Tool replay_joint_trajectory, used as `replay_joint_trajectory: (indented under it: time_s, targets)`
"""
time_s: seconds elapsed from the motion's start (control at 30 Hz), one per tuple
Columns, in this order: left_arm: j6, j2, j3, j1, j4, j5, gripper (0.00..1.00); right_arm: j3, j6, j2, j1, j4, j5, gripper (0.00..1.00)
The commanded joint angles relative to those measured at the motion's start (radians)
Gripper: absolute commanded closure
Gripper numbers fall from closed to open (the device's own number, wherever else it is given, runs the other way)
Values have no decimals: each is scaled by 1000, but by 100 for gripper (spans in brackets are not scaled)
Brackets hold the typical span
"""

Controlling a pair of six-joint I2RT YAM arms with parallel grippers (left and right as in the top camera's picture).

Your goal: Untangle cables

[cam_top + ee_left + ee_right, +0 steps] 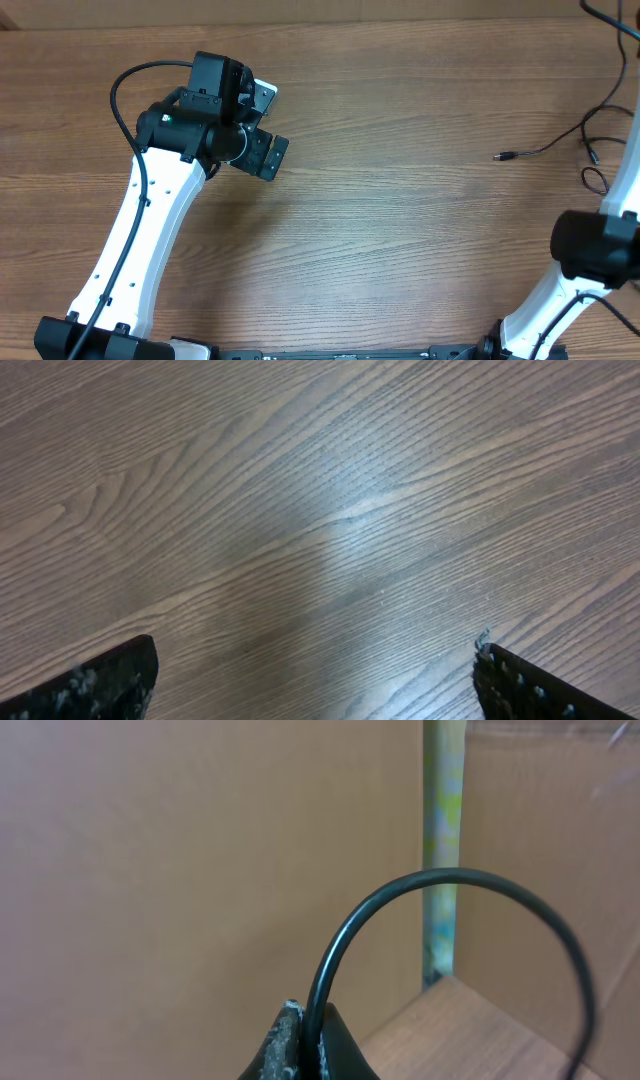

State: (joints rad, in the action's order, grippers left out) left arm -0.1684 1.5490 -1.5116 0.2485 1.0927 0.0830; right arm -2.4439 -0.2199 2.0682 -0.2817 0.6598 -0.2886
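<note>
Left hand (318,685) is released: fingertips wide apart, nothing between them, only bare table (400,220) below. It sits at the left side, well apart from the cables (545,148), which lie at the far right edge. One plug end (503,156) points left on the wood. A second loose end (592,157) lies near a small loop (595,180) just beside the right arm.

Right hand (305,1045) is clenched on a black cord that arcs up out of the fingertips and drops off the lower right of the wrist view. The camera faces a cardboard wall, so I judge this hand is raised off the table.

Risks:
- With only one hand on the cables, pulling up may drag the whole bunch rather than separate it.
- Any knot could tighten, since nothing pins the other cord.
- The cord is thin against the fingers, so it could slip out of the pinch under tension.
- Loose ends lie close to the table edge and could slide off to the right.
- The left hand needs a long reach across, which risks brushing the right arm.

Hidden or unclear:
- The right hand itself is cut off in the overhead view.
- Where the cords cross is not visible, so I cannot tell how tangled they are.
- I cannot tell whether one cord or both are pinched.
- Plug colours are too small to read.
- Cord runs at top right leave the frame.
</note>
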Motion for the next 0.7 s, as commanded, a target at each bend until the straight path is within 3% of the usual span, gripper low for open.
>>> replay_joint_trajectory:
  time_s: [0.0,0.67]
  targets:
    - [-19,2,-11,0,-1,14,0,-3,11,61,-18,-8,5,96]
    - [-19,2,-11,0,-1,14,0,-6,11,92,-109,-530,5,96]
